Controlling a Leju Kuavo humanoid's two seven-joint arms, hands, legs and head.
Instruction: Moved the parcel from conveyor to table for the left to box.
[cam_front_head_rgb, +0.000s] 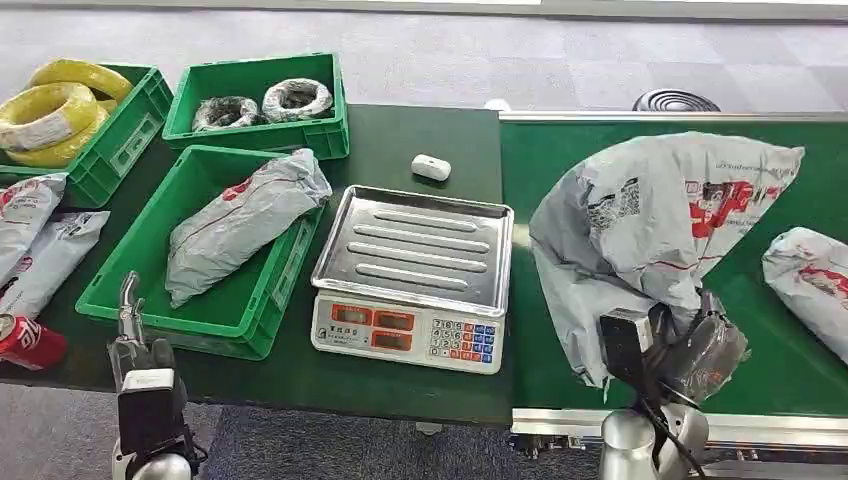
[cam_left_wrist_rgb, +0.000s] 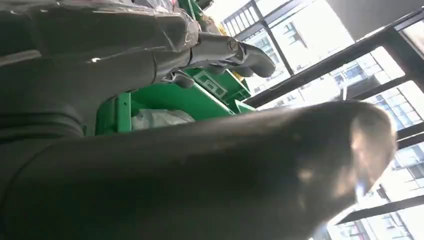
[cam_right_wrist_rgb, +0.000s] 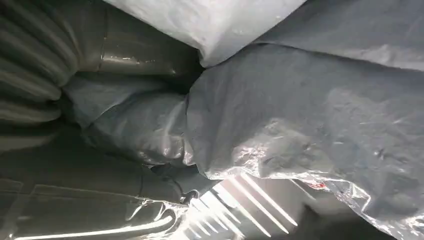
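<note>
The large parcel (cam_front_head_rgb: 660, 215) is wrapped in crinkled grey plastic film with a soft sheen. The scale (cam_front_head_rgb: 412, 275) carries a ribbed, glossy metal pan. The crate (cam_front_head_rgb: 255, 310) looks like hard green plastic. The conveyor belt (cam_front_head_rgb: 800, 350) seems matt green, perhaps rubbery.

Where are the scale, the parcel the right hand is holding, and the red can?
scale (cam_front_head_rgb: 413, 248), head view, middle of its steel pan
parcel (cam_front_head_rgb: 650, 225), head view, its grey middle
red can (cam_front_head_rgb: 28, 342), head view, its side
</note>
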